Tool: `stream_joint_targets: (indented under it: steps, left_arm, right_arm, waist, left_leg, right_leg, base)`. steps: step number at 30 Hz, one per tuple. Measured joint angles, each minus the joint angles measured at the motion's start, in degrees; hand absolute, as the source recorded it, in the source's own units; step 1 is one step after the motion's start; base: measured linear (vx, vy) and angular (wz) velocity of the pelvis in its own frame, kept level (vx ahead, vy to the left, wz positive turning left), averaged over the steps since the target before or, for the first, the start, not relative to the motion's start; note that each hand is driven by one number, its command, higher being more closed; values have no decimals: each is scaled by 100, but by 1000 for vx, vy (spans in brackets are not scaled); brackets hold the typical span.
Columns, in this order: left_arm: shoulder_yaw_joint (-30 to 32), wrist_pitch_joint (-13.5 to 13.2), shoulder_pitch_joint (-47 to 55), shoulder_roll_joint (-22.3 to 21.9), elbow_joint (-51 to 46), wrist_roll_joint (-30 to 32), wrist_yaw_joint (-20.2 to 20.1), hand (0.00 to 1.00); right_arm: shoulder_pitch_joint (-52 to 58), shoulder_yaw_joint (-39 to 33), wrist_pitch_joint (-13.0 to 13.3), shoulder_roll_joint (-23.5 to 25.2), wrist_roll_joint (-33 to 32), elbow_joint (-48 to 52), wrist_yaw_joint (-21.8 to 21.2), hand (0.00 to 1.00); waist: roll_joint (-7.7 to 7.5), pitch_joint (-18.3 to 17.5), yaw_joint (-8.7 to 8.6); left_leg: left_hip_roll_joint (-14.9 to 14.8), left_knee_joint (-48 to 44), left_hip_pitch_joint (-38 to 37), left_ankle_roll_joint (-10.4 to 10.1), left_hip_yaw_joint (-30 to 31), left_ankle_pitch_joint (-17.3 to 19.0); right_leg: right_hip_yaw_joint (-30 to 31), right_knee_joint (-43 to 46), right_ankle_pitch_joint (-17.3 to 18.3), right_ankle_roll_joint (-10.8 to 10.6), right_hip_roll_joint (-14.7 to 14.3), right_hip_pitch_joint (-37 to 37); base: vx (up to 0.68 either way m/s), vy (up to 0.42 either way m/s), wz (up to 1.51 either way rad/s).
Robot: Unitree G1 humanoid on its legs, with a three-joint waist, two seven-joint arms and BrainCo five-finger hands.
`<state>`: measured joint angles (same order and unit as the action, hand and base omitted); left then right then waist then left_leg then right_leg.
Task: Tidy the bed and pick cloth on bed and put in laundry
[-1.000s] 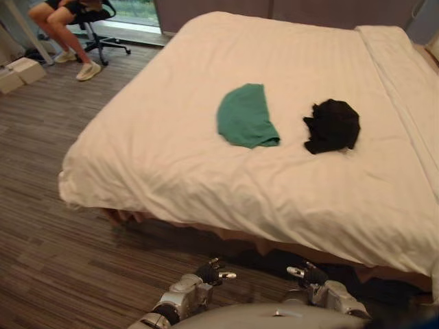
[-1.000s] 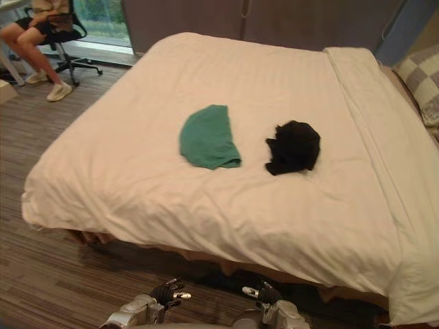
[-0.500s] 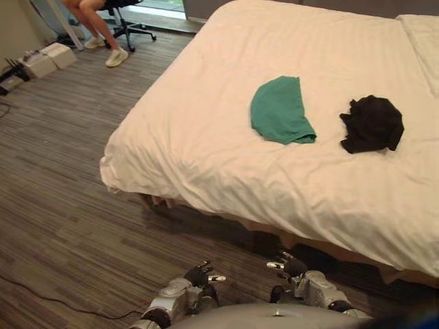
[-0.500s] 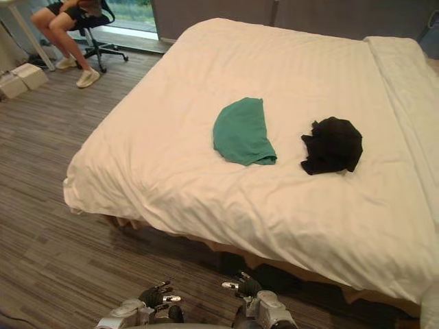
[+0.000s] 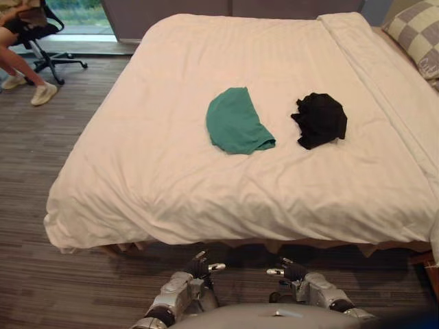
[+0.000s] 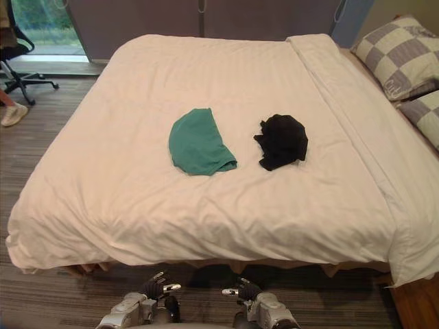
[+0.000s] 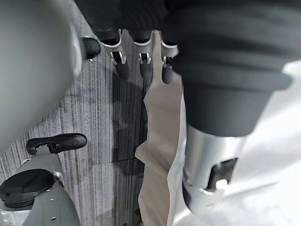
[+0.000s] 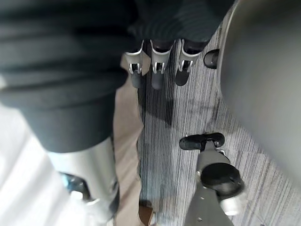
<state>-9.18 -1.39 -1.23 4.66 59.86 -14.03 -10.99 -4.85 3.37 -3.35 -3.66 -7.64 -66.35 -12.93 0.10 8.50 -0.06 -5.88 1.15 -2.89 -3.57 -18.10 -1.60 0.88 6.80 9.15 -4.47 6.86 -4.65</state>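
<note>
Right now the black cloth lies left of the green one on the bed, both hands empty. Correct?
Not quite: the black cloth lies right of the green cloth, as the left eye view shows. Both are on the bed, and the left hand and right hand are empty.

One bed [image 6: 206, 68], two cloths (green cloth [image 6: 199, 142], black cloth [image 6: 282, 140]), two pillows [image 6: 401, 51] [image 6: 422, 113].
</note>
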Motion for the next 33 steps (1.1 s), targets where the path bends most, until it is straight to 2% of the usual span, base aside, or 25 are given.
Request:
stream_joint_targets:
  steps: [2,4,5,6,8,10,11,12,13,15,16,17,20,23,25,29,30,31,33]
  left_arm:
    - [-121,45,9,-22,12,14,-34,0]
    - [-205,74,-35,-84,12,15,-73,0]
    - [-201,83,-41,-91,12,5,-44,0]
    - [-202,94,-3,-76,19,3,-23,0]
    - [-222,129,8,-2,143,-39,2,0]
    - [-240,205,-21,65,222,-51,1,0]
    - [-307,238,2,69,224,-51,-4,0]
    - [-310,235,-3,127,217,-58,-13,0]
    - [-297,236,-23,138,228,-67,9,0]
    - [-198,223,-46,79,217,-85,13,0]
    - [-145,220,-48,30,218,-98,16,0]
    - [-143,164,31,2,229,-34,8,0]
    - [-143,165,33,-5,229,-34,8,0]
    - [-144,177,36,-8,229,-41,27,0]
    - [-137,178,31,-37,220,-127,264,0]
    - [76,238,7,-156,214,-533,715,0]
    - [97,255,3,-173,215,-583,868,0]
    - [185,352,2,-215,215,-703,1226,0]
    - [449,490,-35,-237,218,-1137,1818,0]
  right_arm:
    - [24,-163,4,16,-7,94,73,0]
    - [22,-304,9,-24,-1,123,80,0]
    - [16,-298,21,-26,6,121,71,0]
    - [14,-298,41,-26,6,123,66,0]
    - [8,-300,87,-8,5,126,6,0]
    - [2,-370,171,23,-5,184,-33,0]
    - [27,-428,196,35,-11,223,-30,0]
    - [39,-429,187,65,-4,215,-27,0]
    - [39,-435,175,94,-1,127,-25,0]
    - [32,-491,163,94,4,52,-20,0]
    - [26,-491,162,78,4,62,-11,0]
    - [-29,-497,-15,101,2,17,85,0]
    - [-41,-500,-20,103,2,17,85,0]
    - [-109,-516,-23,133,-4,13,86,0]
    - [-141,-493,-20,146,-16,-43,85,0]
    - [-176,-379,-107,290,-202,-99,86,0]
    - [-201,-270,-204,313,-330,-101,87,0]
    - [-212,-218,-413,326,-584,-103,135,0]
    - [-202,-250,-626,355,-1098,-110,356,0]
  waist:
    - [13,-29,-93]
    - [66,0,-135]
    - [126,4,-33]
    - [139,3,-27]
    - [107,-46,-92]
    - [94,-32,-212]
    - [151,-9,-249]
    - [12,-33,-243]
    - [-51,-21,-207]
    - [-28,-21,-132]
    - [30,1,-130]
    - [74,-115,-212]
    - [93,-127,-209]
    - [85,-126,-209]
    - [83,-123,-193]
    - [83,-122,-28]
    - [82,-122,-21]
    - [81,-129,-3]
    - [83,-131,49]
  left_leg:
    - [229,302,-262,25,-35,10]
    - [315,438,-455,51,-135,41]
    - [287,435,-585,57,-325,58]
    - [284,433,-650,95,-380,47]
    - [246,429,-716,124,-412,85]
    - [89,362,-661,116,-217,114]
    - [-26,356,-650,111,-106,116]
    - [4,353,-649,85,-28,132]
    - [51,377,-668,35,1,167]
    - [53,375,-661,28,-26,162]
    - [74,376,-662,28,-52,162]
    - [-123,463,-673,-295,-177,-12]
    - [-142,466,-673,-302,-177,-17]
    - [-144,464,-629,-414,-149,-95]
    - [-165,467,-613,-452,-63,-145]
    - [-210,473,-611,-445,-38,-150]
    - [-213,475,-607,-440,-36,-153]
    - [-216,476,-605,-433,-43,-150]
    - [-223,477,-596,-401,-79,-147]
  right_leg:
    - [-8,205,203,-81,193,-22]
    - [-225,481,260,-100,299,32]
    - [-615,729,256,-102,329,148]
    - [-693,763,254,-104,333,144]
    - [-716,836,198,-196,301,134]
    - [-712,1347,104,-259,180,389]
    - [-712,1243,143,-185,49,400]
    - [-718,719,-17,-135,12,222]
    - [-804,540,22,-66,29,96]
    - [-797,319,20,-57,15,-5]
    - [-794,245,22,-53,28,-50]
    - [-965,-462,-129,97,-176,-395]
    - [-965,-450,-128,94,-181,-393]
    - [-1042,-365,-113,55,-177,-387]
    - [-1128,-259,-85,-81,-172,-382]
    - [-1134,-236,-82,-86,-191,-371]
    - [-1137,-247,-84,-83,-193,-359]
    - [-1150,-297,-111,-38,-198,-362]
    - [-1143,-395,-164,50,-212,-367]
  base:
    - [118,77,-6]
    - [158,49,-26]
    - [149,-4,-59]
    - [180,23,-66]
    - [160,37,-25]
    - [112,-9,25]
    - [105,-15,50]
    - [106,-15,48]
    - [94,-31,24]
    - [59,-27,-1]
    - [20,-6,-7]
    - [6,-5,-5]
    - [0,0,0]
    - [-2,-25,11]
    - [-29,-14,23]
    - [-48,-12,3]
    - [-72,-13,2]
    - [-76,-12,0]
    - [-60,-7,-11]
